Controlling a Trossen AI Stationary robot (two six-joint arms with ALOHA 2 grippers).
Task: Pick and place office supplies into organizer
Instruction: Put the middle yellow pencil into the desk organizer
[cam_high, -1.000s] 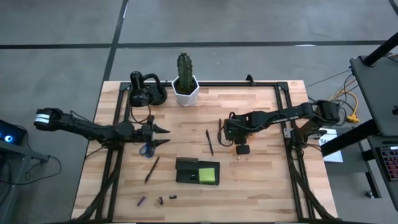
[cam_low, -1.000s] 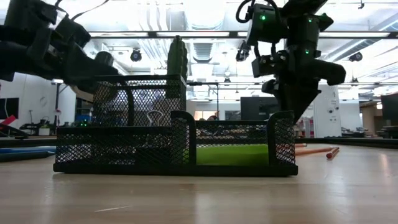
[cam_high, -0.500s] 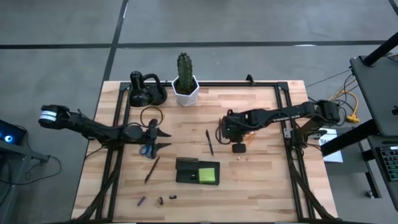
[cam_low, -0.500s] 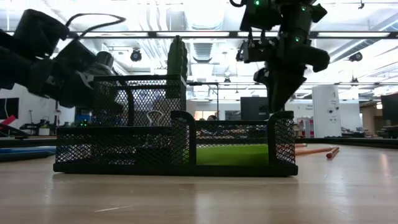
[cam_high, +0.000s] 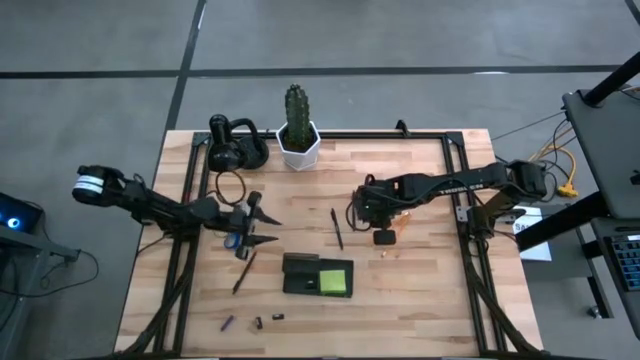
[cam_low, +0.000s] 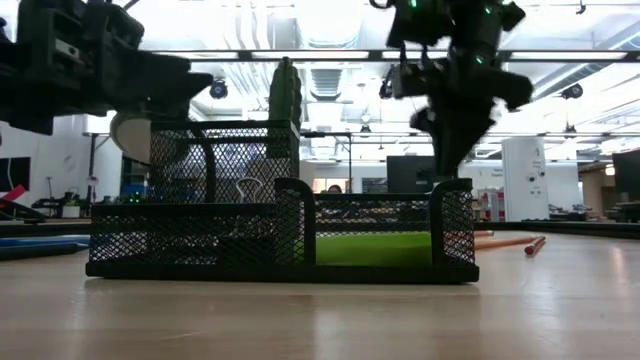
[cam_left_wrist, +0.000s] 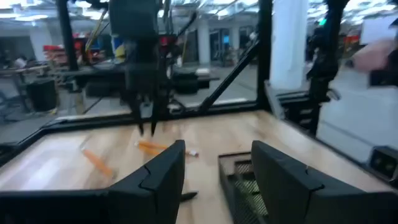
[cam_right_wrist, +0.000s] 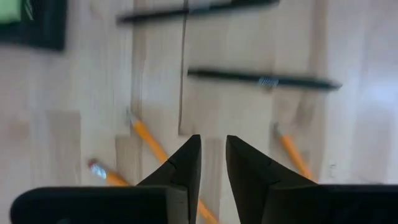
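The black mesh organizer stands near the table's middle, and the lime-green sticky pad lies in its right half. My right gripper points down above several orange pencils, its fingers a narrow gap apart with nothing between them. Two dark pens lie beyond the pencils. My left gripper hangs open and about level over the blue-handled scissors. Another pen lies just left of the organizer.
A white cactus pot and a black rounded gadget stand at the far edge. Small dark clips lie near the front edge. Black frame rails run along the table's left and right sides.
My right gripper has risen a little above the pencils and holds nothing. My left gripper has tipped up toward level and turned a little, drifting slightly toward the organizer. It has stayed open.
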